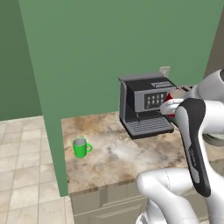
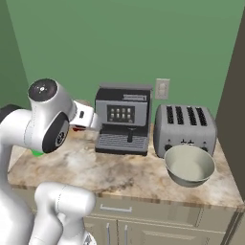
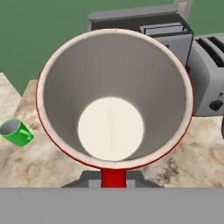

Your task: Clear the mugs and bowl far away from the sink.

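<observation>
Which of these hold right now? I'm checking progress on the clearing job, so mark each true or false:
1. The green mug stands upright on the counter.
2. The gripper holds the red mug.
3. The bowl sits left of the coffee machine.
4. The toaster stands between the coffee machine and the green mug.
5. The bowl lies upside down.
1. True: the green mug stands upright on the counter, near its left end.
2. True: the gripper is shut on the red mug, whose pale inside faces the hand camera.
3. False: the bowl sits right of the coffee machine, in front of the toaster.
4. False: the toaster stands right of the coffee machine; the green mug is far to its left.
5. False: the bowl is open side up, slightly tilted.
</observation>
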